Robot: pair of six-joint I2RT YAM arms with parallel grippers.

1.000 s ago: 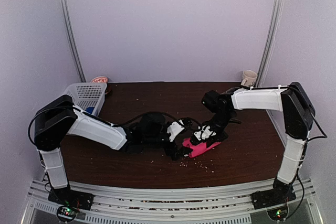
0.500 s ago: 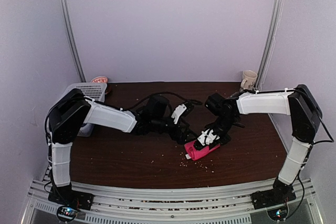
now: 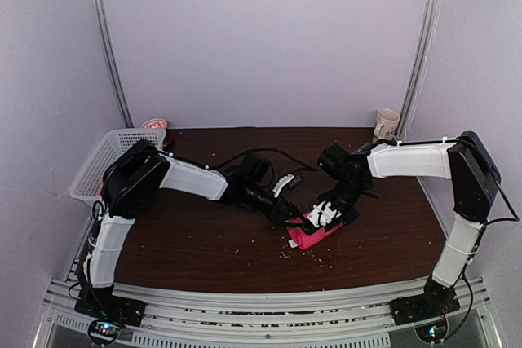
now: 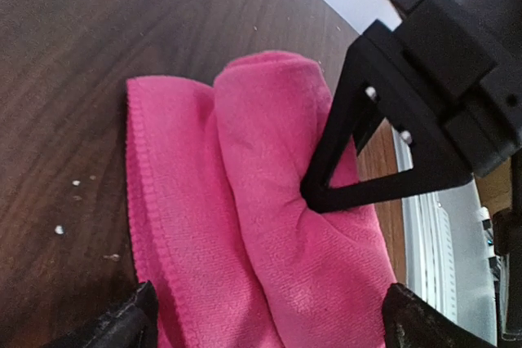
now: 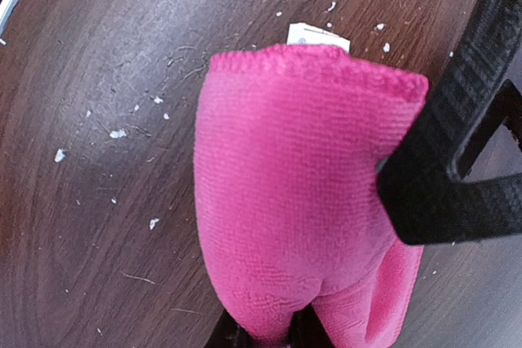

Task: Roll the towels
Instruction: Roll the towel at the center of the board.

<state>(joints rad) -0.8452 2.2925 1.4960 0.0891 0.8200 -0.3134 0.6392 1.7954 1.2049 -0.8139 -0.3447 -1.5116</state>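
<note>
Dark wood table (image 3: 204,238), lilac walls (image 3: 261,38). Pink towel (image 3: 314,235) right of table centre, partly rolled: thick roll, flat flap beside it. Long axis diagonal, white tag (image 5: 318,35) end near-left, other end far-right. Right gripper (image 5: 263,336) pinched tight on towel's middle. Left gripper (image 4: 269,323) spread wide, fingertips straddling towel, gripping nothing.

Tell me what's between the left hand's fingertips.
The pink towel, partly rolled on the table. The left wrist view shows it spanning the gap between the open fingertips of the left hand.
</note>
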